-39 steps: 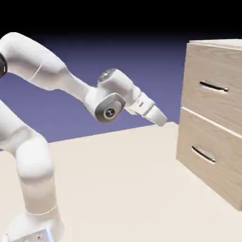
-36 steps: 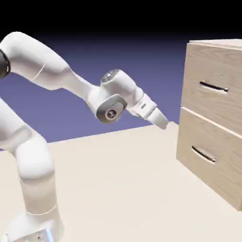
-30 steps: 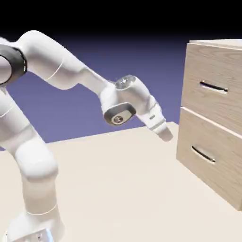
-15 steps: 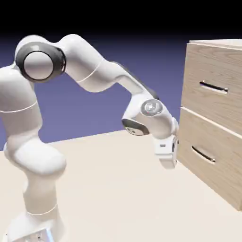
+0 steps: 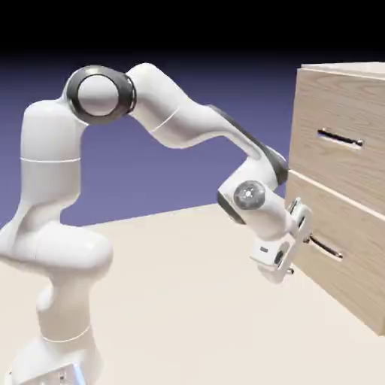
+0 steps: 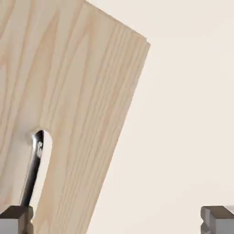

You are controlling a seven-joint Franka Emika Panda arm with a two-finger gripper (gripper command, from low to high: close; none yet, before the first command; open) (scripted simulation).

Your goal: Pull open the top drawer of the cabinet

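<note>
The light wood cabinet (image 5: 359,74) stands at the exterior view's right with two stacked drawers. The top drawer (image 5: 331,162) is closed, and its thin, nearly straight dark handle (image 5: 340,139) is untouched. My gripper (image 5: 299,245) hangs lower, just in front of the bottom drawer (image 5: 353,282) and beside the left end of its curved handle (image 5: 326,248). In the hand view my gripper (image 6: 117,221) is open, with both grey fingertips (image 6: 16,218) wide apart. Wood-grain drawer front (image 6: 77,91) fills the left, with the end of a dark metal handle (image 6: 34,167) above the left tip. Nothing is held.
The cream table (image 5: 188,301) stretches from the arm's base (image 5: 64,353) to the cabinet's foot. The arm's elbow (image 5: 98,94) arches high over it. In the hand view, bare table (image 6: 183,114) shows to the right of the wood.
The arm has swung down and right toward the cabinet. The hand dropped from the seam between the drawers to the lower drawer's handle and turned to face it. The jaws stayed open.
</note>
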